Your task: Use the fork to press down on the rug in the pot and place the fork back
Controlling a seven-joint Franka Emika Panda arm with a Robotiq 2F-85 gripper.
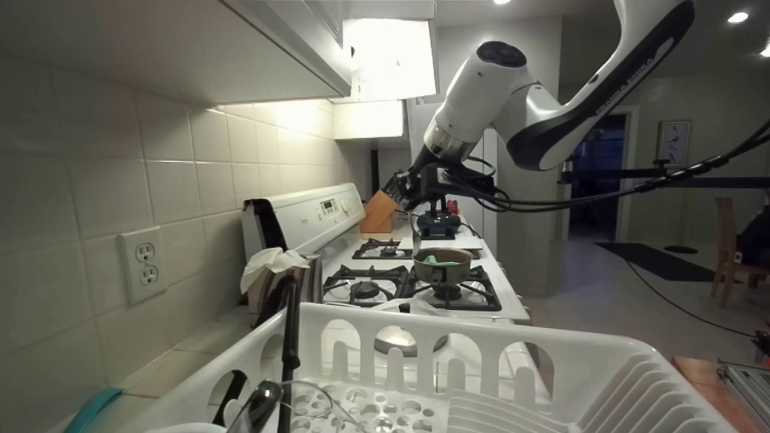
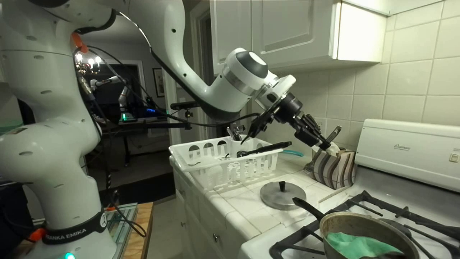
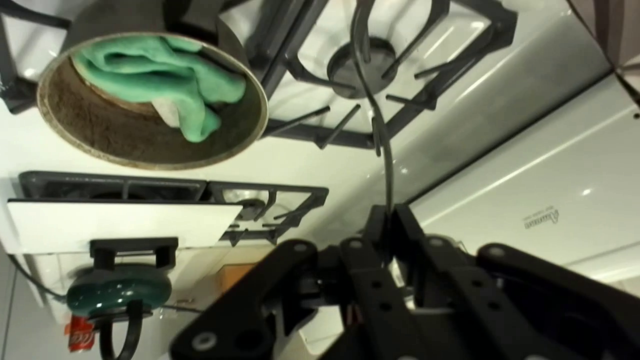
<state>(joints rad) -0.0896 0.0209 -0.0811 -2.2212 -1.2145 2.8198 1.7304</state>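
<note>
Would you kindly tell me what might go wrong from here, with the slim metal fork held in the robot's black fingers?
1. The slim metal fork is pinched by the tips of the black fingers, so it might twist or slip against resistance.
2. The soft green cloth lies crumpled inside the round grey metal pot, so the fork could snag it and drag it out.
3. That pot stands on open black burner grates, so a firm push might shift it.

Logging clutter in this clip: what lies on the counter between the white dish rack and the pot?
An exterior view shows a metal lid with a black knob lying on the tiled counter between the dish rack and the pot.
</note>
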